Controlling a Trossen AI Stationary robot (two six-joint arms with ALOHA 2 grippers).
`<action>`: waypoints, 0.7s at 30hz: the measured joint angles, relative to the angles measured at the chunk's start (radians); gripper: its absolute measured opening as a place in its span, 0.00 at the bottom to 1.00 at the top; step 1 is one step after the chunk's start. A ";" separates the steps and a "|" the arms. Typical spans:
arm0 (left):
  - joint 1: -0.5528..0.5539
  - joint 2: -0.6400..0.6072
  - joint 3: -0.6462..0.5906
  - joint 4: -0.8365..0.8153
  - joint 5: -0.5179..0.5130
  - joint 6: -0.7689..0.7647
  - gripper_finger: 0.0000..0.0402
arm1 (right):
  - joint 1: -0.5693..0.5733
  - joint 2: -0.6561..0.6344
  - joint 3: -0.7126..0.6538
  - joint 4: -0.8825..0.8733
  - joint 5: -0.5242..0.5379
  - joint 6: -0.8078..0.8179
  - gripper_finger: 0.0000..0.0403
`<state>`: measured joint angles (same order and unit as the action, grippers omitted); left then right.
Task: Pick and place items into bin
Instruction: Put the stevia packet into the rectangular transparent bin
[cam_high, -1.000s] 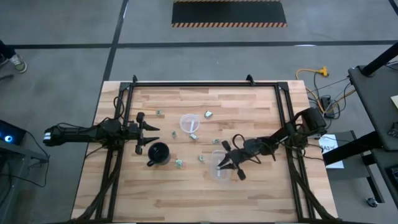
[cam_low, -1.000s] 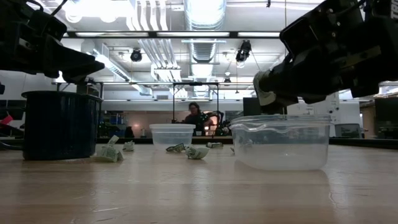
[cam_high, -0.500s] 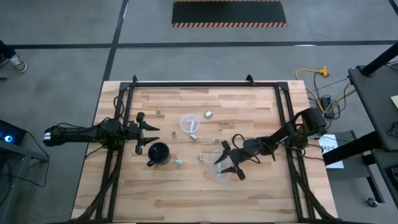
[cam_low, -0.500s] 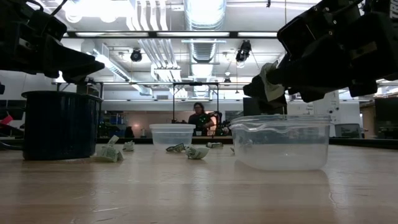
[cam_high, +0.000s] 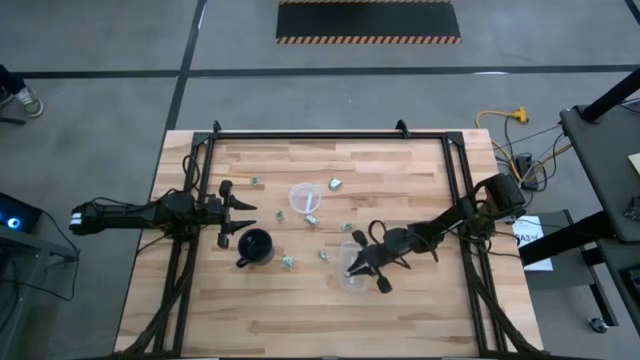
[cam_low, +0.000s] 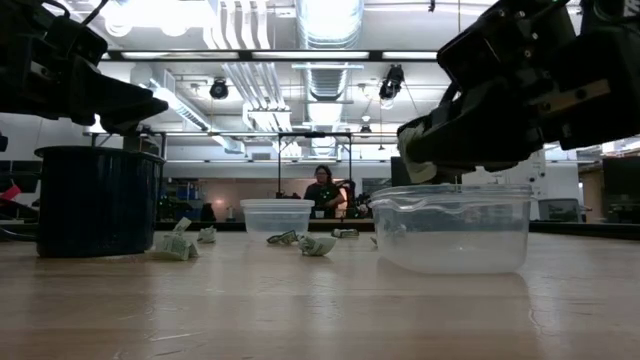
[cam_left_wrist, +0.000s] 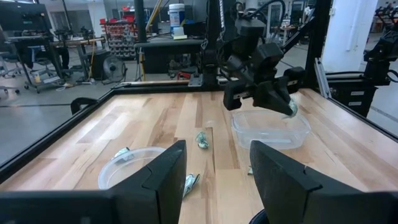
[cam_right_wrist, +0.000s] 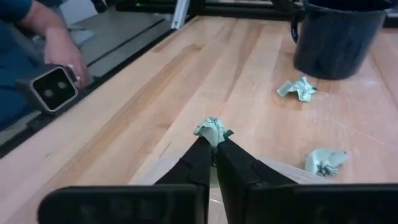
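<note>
My right gripper is shut on a crumpled pale green piece and hangs over the clear plastic bin, also visible in the low view. The left wrist view shows that gripper above the bin. More pieces lie on the wood. A second clear tub holds no piece. My left gripper is open and waits just above the black mug. My right gripper pinches the crumpled green piece between its two fingertips. Most of the wad sticks out past the tips. The piece is lifted clear of the table, above the clear bin's rim.
A black frame borders the table. The black mug stands near two loose pieces. A small camera sits at the near edge, with a person's hand behind it. Bare wood lies along the near side.
My right gripper has crept a little toward the table's left, over the clear bin, and has tipped its fingers lower toward the rim, still shut on the green piece. My left arm has kept still.
</note>
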<state>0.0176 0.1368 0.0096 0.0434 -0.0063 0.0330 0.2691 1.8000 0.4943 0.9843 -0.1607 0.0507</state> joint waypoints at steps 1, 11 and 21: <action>0.000 0.000 0.000 0.000 0.000 0.000 0.40 | -0.003 0.000 0.004 -0.009 0.004 0.008 0.03; 0.000 0.000 0.000 0.000 0.000 0.000 0.40 | -0.024 -0.046 0.007 -0.083 0.003 0.015 0.04; 0.000 0.000 0.000 0.000 0.000 0.000 0.40 | -0.020 -0.105 0.064 -0.279 -0.007 0.023 0.22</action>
<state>0.0177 0.1368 0.0094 0.0433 -0.0067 0.0330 0.2488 1.6947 0.5578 0.7049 -0.1681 0.0738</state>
